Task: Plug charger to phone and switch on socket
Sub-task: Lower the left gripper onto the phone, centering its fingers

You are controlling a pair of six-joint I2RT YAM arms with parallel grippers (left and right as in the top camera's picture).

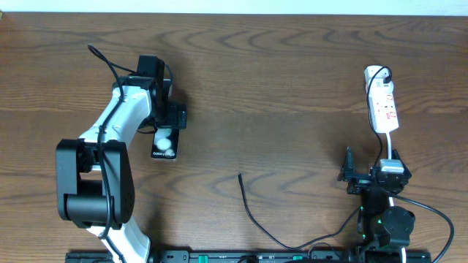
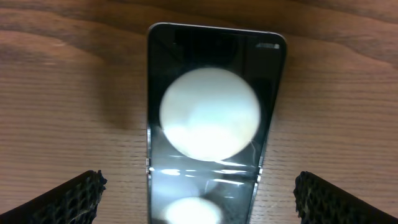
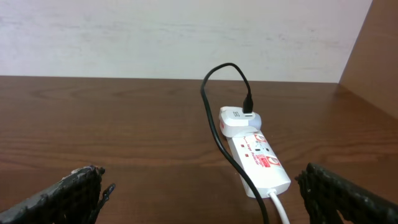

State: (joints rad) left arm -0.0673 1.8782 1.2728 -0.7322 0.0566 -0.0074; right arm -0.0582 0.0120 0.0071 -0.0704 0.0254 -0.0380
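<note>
Nearest the robot's base, the thin black charger cable [image 1: 257,226] lies loose on the dark brown wooden table [image 1: 292,88]. It curves up to a free plug tip [image 1: 240,175] in the open middle, touching neither arm. It looks light and limp, so a grip far back would probably let the end droop. The best hold is likely just behind the tip, where it is stiffest.

To the right, the right gripper [image 3: 202,186] hangs spread wide and holds nothing, well short of the cable end.

Farther out on the left lies the glossy black rectangular phone [image 2: 211,124], flat, with two round white spots on its face. The left gripper [image 2: 199,199] hovers over it, its fingers [image 2: 68,199] set wide on either side and clear of the phone's edges. The slab is hinged across its middle and slick, and light enough to skid under a push, so clamping its long edges seems wise. Which end has the port cannot be told.

Farthest, at the right, lies the elongated white power strip with red markings [image 3: 258,158], where the cable joins a white plug [image 3: 236,120].
</note>
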